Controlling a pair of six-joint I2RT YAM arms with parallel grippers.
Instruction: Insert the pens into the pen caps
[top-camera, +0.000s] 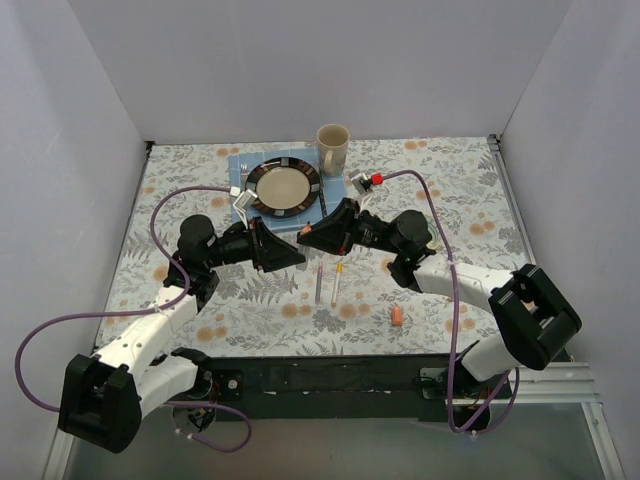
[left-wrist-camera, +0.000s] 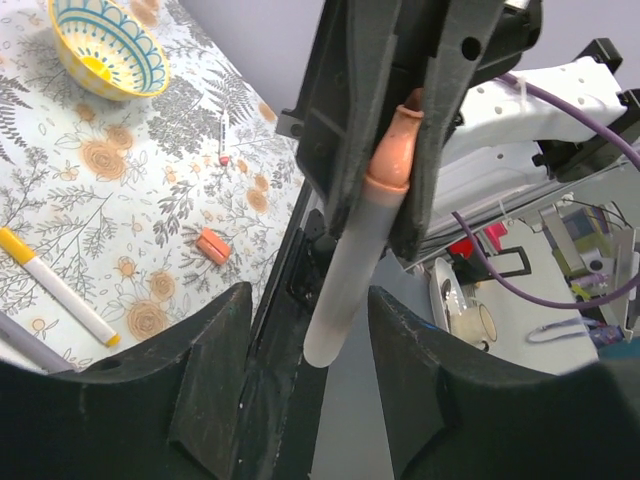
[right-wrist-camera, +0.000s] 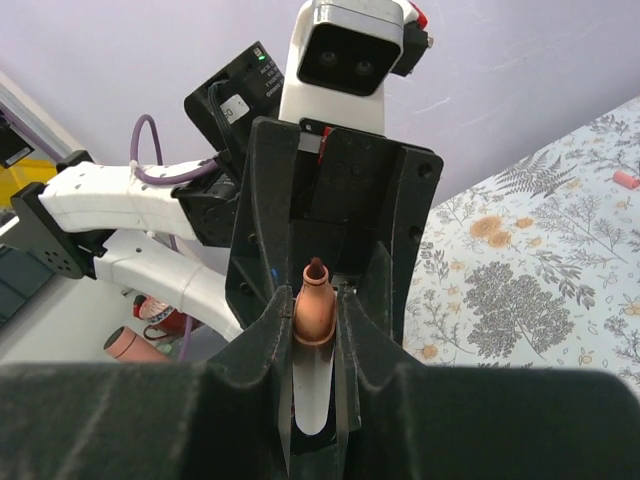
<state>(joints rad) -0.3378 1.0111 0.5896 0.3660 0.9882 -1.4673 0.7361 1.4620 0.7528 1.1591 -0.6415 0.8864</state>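
My right gripper is shut on an orange pen with a whitish barrel, gripping it at its orange tip end. In the left wrist view the pen's barrel hangs between the fingers of my left gripper, which is open and not touching it. In the top view the left gripper and the right gripper meet nose to nose above the table's middle. A purple pen and a yellow pen lie side by side on the cloth. An orange cap lies to the front right and also shows in the left wrist view.
A dark-rimmed plate on a blue napkin and a beige mug stand at the back. A yellow and teal bowl and a small pink-tipped piece show in the left wrist view. A pink cap lies on the cloth.
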